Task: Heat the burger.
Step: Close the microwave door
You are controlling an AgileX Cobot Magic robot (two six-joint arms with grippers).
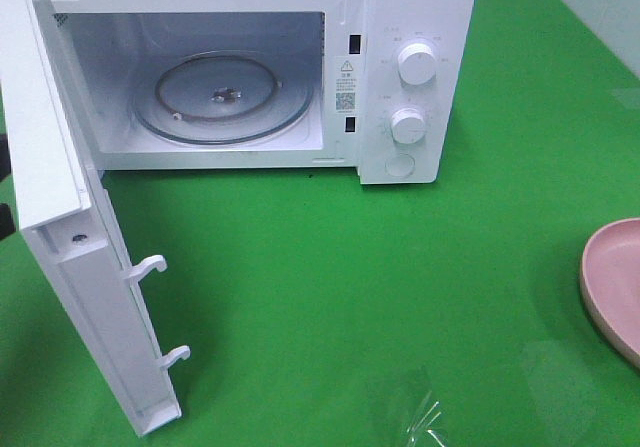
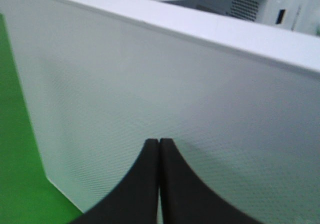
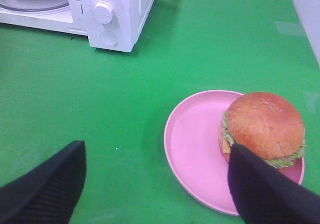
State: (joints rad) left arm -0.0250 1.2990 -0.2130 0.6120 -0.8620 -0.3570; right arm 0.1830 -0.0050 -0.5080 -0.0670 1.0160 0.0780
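Right: burger [image 3: 263, 126] at plate [image 3: 200, 149] edge; microwave door [image 1: 75, 247] open.

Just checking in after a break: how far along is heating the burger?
Done: white microwave door stands open, glass turntable bare. In hand: open right pincer hangs near the brown-bunned burger on its pink round plate, not gripping. Left: shut the door.
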